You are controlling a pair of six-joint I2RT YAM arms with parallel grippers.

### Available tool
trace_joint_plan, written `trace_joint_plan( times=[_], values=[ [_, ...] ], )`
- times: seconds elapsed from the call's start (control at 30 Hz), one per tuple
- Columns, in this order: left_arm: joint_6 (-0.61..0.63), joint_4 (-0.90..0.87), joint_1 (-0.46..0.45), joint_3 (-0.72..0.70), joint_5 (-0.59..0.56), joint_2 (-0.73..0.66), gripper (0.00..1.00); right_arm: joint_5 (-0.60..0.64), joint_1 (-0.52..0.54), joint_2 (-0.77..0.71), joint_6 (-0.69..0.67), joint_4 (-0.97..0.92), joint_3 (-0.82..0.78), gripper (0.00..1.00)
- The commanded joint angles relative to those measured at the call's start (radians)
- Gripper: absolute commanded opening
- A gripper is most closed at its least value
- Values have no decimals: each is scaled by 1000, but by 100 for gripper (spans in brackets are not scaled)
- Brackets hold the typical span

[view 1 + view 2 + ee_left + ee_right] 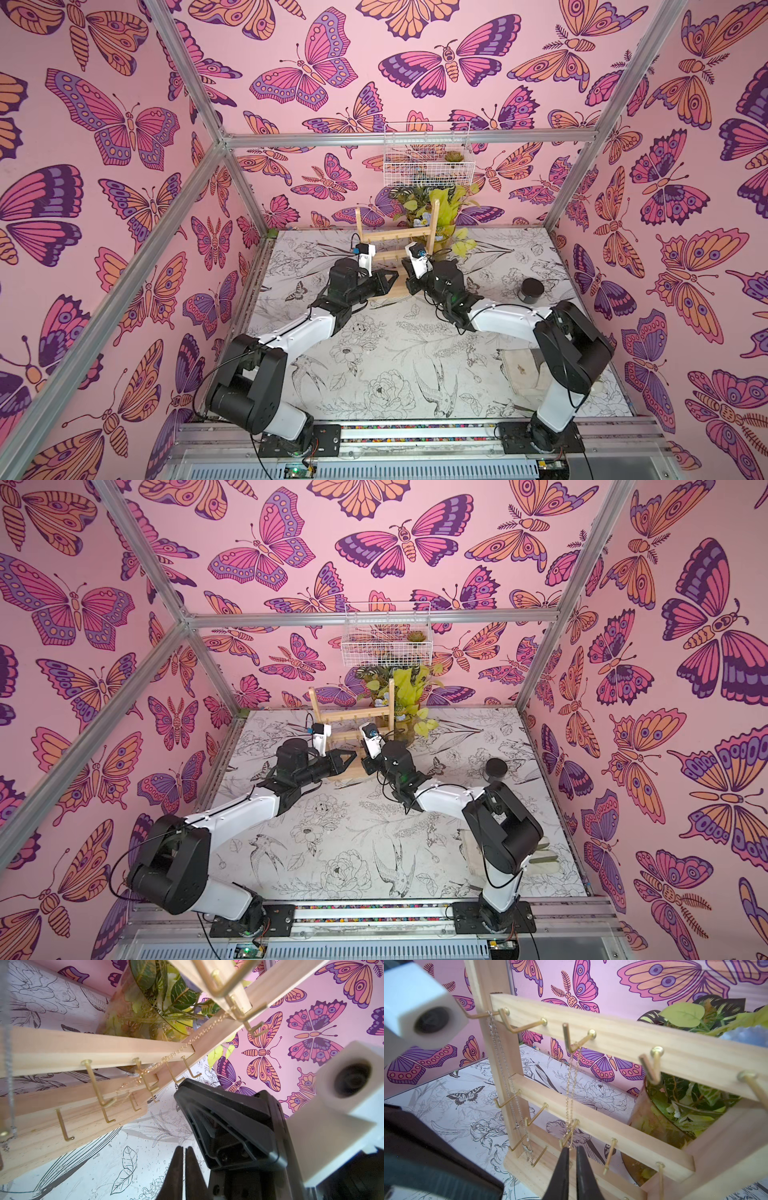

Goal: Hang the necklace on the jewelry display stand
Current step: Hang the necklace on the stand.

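The white table (374,357), printed with black line drawings of flowers and birds, bears a light wooden ladder-like jewelry display stand (390,237) at its far middle. A clear glass vase of green-yellow leaves (446,237) stands just behind it. A short black cylinder (531,289) stands toward the right edge, and a pale cloth (521,370) lies near the front right.

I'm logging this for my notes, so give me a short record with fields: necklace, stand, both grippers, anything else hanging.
necklace: gold chain, draped over a top-crossbar hook, hanging down
jewelry display stand: upright, wooden
right gripper: at chain's low end, jaws nearly together, grip unclear
left gripper: shut, nothing visibly held
silver chain: on end hook
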Motion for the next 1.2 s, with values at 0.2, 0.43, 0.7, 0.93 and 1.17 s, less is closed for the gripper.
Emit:
trace_joint_plan(
  times=[0.2, 0.43, 0.7, 0.93, 1.17],
  values=[
    [14, -25, -34, -51, -94, -53, 12, 4, -1, -22, 29, -3, -21, 14],
    [41, -125, -49, -48, -180, -129, 19, -6, -2, -36, 84, -31, -24, 20],
    [42, -219, -49, -53, -260, -196, 22, -50, -3, -61, 142, -59, 2, 20],
    [61, -313, -49, -51, -340, -207, 22, -87, -1, -19, 185, -50, 71, 20],
    [86, -342, -47, -52, -359, -210, 22, -104, -1, 34, 195, -68, 148, 19]
  ],
)
